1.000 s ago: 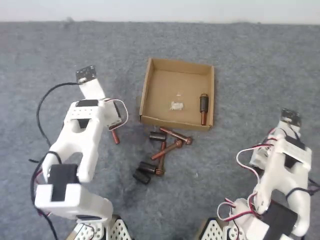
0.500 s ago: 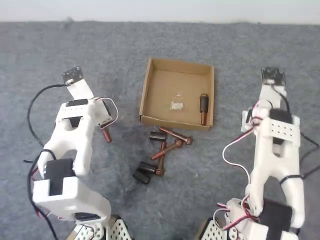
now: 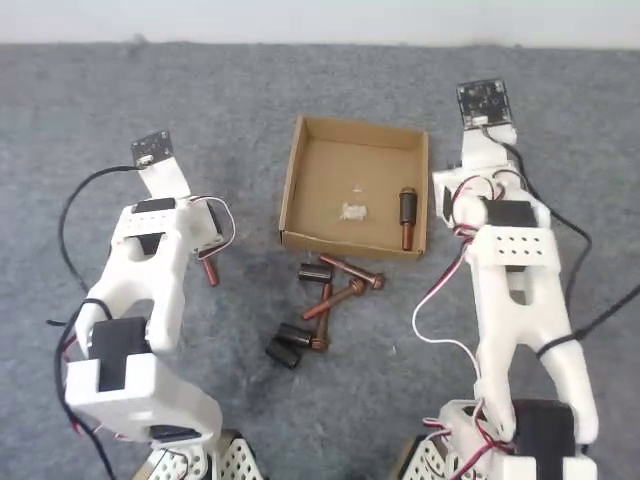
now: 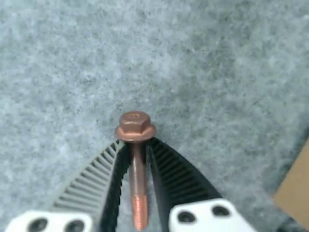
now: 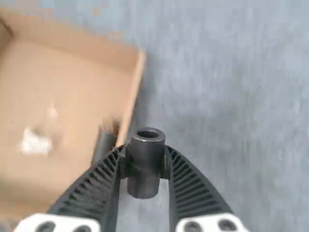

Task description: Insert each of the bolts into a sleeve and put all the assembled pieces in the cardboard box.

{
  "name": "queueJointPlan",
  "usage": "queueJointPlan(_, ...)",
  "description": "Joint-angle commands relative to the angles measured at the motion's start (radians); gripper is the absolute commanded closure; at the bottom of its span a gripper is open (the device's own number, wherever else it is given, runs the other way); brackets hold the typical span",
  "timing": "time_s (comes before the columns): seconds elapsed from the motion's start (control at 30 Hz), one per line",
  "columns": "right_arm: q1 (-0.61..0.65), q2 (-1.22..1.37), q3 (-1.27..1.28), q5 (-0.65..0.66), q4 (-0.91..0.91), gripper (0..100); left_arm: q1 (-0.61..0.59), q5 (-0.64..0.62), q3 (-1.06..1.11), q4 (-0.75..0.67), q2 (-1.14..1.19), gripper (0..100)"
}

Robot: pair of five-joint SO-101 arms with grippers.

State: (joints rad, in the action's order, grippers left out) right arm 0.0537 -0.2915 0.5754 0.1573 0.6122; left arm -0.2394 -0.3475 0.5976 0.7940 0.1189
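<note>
Copper bolt [image 4: 138, 186] in left claw [image 4: 135, 144], black sleeve [image 5: 145, 180] in right claw [image 5: 144, 153]

Grey carpet-like surface [image 3: 300, 90] covers most of the frame. Pale wall strip [image 3: 320, 20] runs along the top edge. Small white scrap [image 3: 352, 211] lies just above centre.

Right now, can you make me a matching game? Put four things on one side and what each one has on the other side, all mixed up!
Things:
1. left gripper
2. right gripper
3. cardboard box
4. grey carpet

What each has:
a. one assembled piece lies inside it
b. shut on a black sleeve
c. loose bolts and sleeves lie on it
d. shut on a copper bolt

Pairs: 1-d, 2-b, 3-a, 4-c
</note>
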Motion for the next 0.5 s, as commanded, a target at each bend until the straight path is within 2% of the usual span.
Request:
queueJointPlan(0.0, 0.036, -0.048, 0.025, 0.008, -0.245, 99.1, -0.011, 0.011, -0.058, -0.026, -0.008, 99)
queueJointPlan(0.13, 0.077, -0.045, 0.104, 0.008, -0.49, 99.1, -0.011, 0.015, -0.058, -0.026, -0.008, 99)
queueJointPlan(0.47, 0.206, -0.002, 0.262, 0.006, -0.969, 99.1, -0.011, 0.015, -0.061, -0.026, -0.005, 99)
